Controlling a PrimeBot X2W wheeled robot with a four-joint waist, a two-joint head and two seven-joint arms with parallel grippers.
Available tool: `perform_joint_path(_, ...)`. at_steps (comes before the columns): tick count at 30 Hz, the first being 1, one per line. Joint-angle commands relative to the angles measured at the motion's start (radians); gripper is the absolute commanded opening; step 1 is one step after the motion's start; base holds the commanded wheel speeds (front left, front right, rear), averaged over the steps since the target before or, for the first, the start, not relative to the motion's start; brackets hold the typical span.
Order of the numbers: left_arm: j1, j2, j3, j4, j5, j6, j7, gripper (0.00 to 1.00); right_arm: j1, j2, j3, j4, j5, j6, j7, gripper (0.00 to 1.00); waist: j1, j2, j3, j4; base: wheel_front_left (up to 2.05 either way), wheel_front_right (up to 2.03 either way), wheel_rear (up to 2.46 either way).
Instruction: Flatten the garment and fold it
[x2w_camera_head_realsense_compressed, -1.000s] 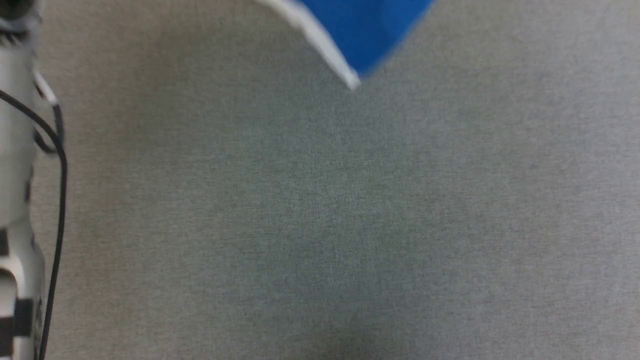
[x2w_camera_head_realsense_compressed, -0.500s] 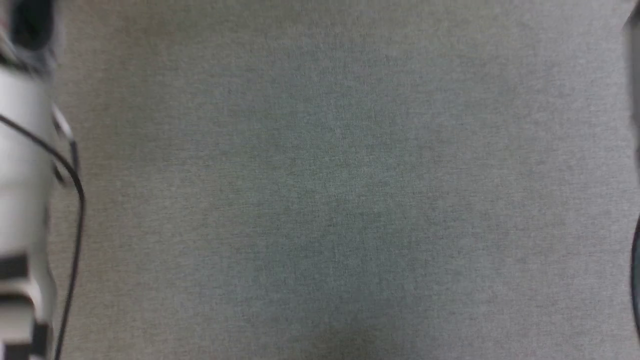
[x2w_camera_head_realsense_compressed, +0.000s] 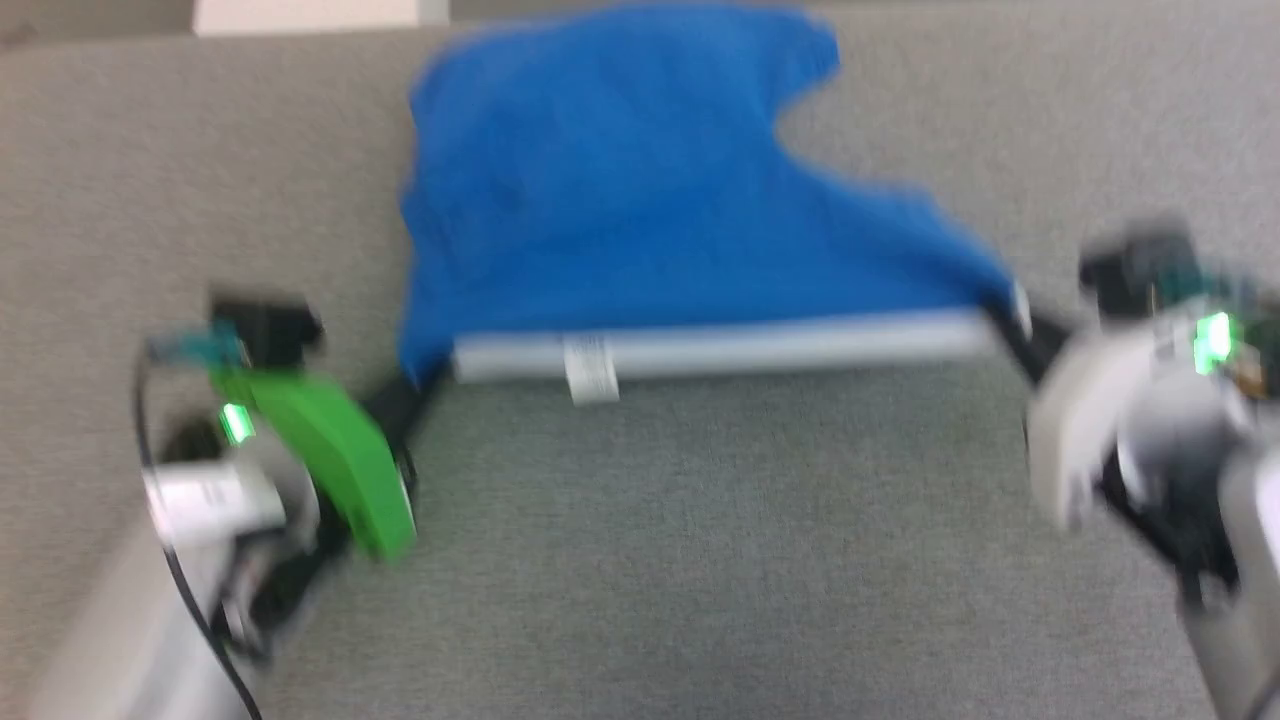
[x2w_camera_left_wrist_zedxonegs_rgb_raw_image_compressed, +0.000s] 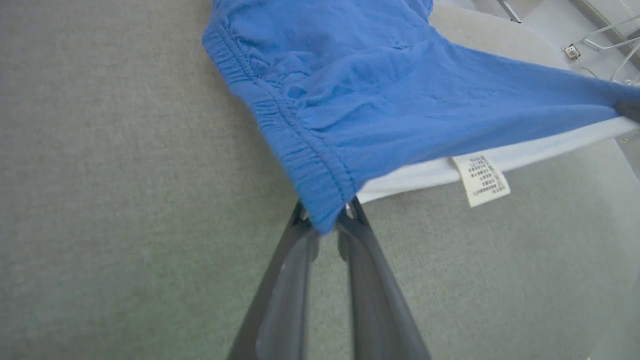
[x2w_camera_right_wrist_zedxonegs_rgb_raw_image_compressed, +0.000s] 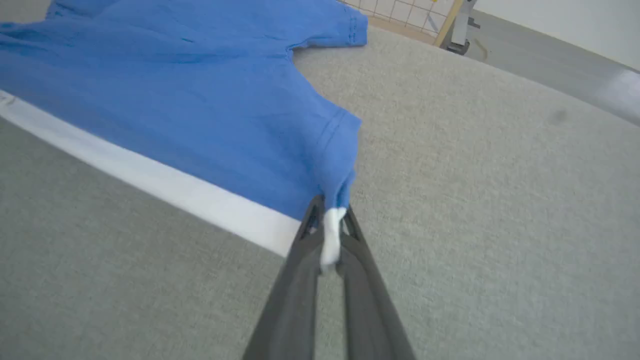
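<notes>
- Head view, blurred: the garment (x2w_camera_head_realsense_compressed: 640, 200) is held up by its near edge over the grey table (x2w_camera_head_realsense_compressed: 700, 560). Its white waistband (x2w_camera_head_realsense_compressed: 750, 350) is pulled into a straight line on the side nearest the robot, between the left gripper (x2w_camera_head_realsense_compressed: 425, 378) and the right gripper (x2w_camera_head_realsense_compressed: 1005, 322). A small white tag (x2w_camera_head_realsense_compressed: 590, 368) hangs from the band near its left end.
- That view is too smeared to show how the fingertips meet the cloth; the wrist views are sharper.
- Left wrist view: the left gripper (x2w_camera_left_wrist_zedxonegs_rgb_raw_image_compressed: 327, 220) is clenched on a blue corner of the garment (x2w_camera_left_wrist_zedxonegs_rgb_raw_image_compressed: 400, 100), right where a gathered blue edge (x2w_camera_left_wrist_zedxonegs_rgb_raw_image_compressed: 280, 130) ends. The waistband (x2w_camera_left_wrist_zedxonegs_rgb_raw_image_compressed: 425, 172) peeks out as a white strip beneath the blue layer. The tag (x2w_camera_left_wrist_zedxonegs_rgb_raw_image_compressed: 481, 180) carries rows of print too small to read.
- Right wrist view: the right gripper (x2w_camera_right_wrist_zedxonegs_rgb_raw_image_compressed: 330, 227) is pinched on the opposite end, with a bit of white cloth bunched between its fingers. The waistband (x2w_camera_right_wrist_zedxonegs_rgb_raw_image_compressed: 175, 187) runs away to that view's left, and the garment (x2w_camera_right_wrist_zedxonegs_rgb_raw_image_compressed: 200, 100) spreads beyond it.
- This view also brings in a stitched leg hem (x2w_camera_right_wrist_zedxonegs_rgb_raw_image_compressed: 352, 30) resting flat on the table (x2w_camera_right_wrist_zedxonegs_rgb_raw_image_compressed: 475, 200).
</notes>
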Motion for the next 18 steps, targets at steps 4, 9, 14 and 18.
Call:
perform_joint_path(4, 0.169, 0.046, -0.037, -0.079, 0.003, 0.044, 0.038, 0.0, 0.242, 0.032, -0.101, -0.12, -0.012, -0.002, 0.069, 0.0, 0.0001, 0.0, -0.101, 0.042, 0.0, 0.0, 0.0)
perform_joint_path(9, 0.293, 0.092, -0.094, -0.132, 0.037, 0.075, 0.085, 0.0, 0.456, 0.101, -0.185, -0.205, -0.037, -0.002, 0.128, 0.0, 0.0001, 0.0, -0.124, 0.054, 0.0, 0.0, 0.0)
perform_joint_path(14, 0.384, 0.112, -0.131, -0.198, 0.015, 0.097, 0.146, 0.0, 0.601, 0.143, -0.234, -0.26, -0.042, -0.002, 0.205, 0.0, 0.0001, 0.0, -0.136, 0.062, 0.0, 0.0, 0.0)
perform_joint_path(18, 0.423, 0.132, -0.155, -0.25, -0.001, 0.115, 0.205, 0.0, 0.67, 0.153, -0.263, -0.301, -0.044, -0.002, 0.283, 0.0, 0.0001, 0.0, -0.139, 0.073, 0.0, 0.0, 0.0)
